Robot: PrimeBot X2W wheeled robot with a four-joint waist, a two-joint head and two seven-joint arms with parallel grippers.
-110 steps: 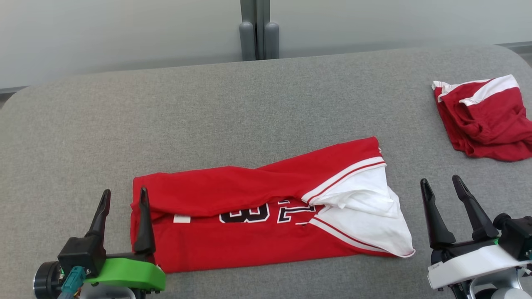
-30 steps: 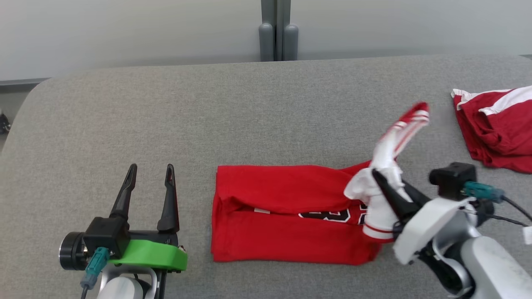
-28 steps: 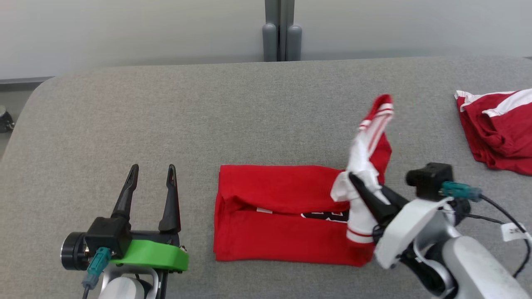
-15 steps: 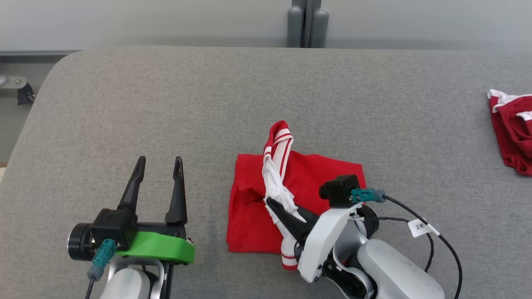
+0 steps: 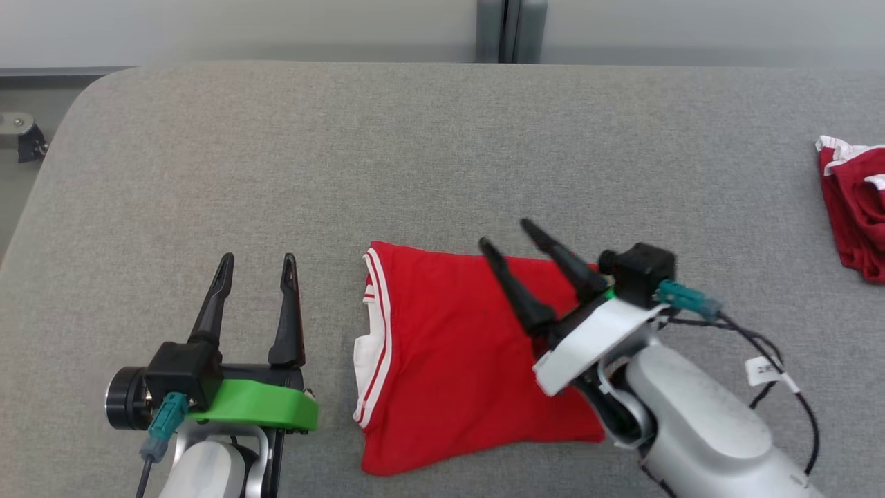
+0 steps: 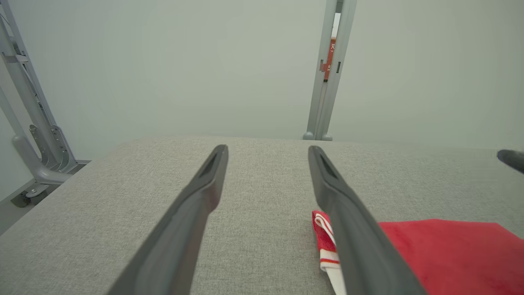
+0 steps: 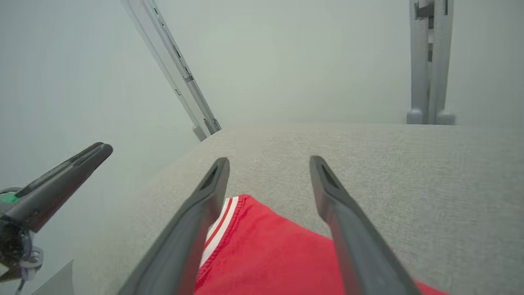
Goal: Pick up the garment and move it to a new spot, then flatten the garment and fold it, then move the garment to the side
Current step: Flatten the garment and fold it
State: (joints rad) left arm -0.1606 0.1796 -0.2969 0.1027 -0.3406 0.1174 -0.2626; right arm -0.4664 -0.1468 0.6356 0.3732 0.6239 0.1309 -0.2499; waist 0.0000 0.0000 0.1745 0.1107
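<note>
Nearest, at the lower left of the head view: the left claw, open, both dark fingers spread and pointing away, nothing between them. Carried on a green mount, near the garment's left edge but apart from it. In the left wrist view, the left claw again spread wide, bare grey weave between the fingers.

At the lower right, a pale forearm ending in the right claw. Open as well and empty, fingers angled up and to the left over the right half of the garment. Not touching the cloth. In the right wrist view, the right claw parted over red fabric, with one finger of the left claw at the left edge.

Next, the garment: red, folded into a rough rectangle, lying flat on the grey surface, low and near the middle of the head view. White and red striped trim along its left edge, a strip of white beside that. Same garment low and right in the left wrist view, partly behind a finger, and low in the right wrist view.

Farther off, at the right edge, a second red cloth, crumpled, white-trimmed, well apart from the garment. Beyond the far edge of the surface, a grey post against a pale wall.
</note>
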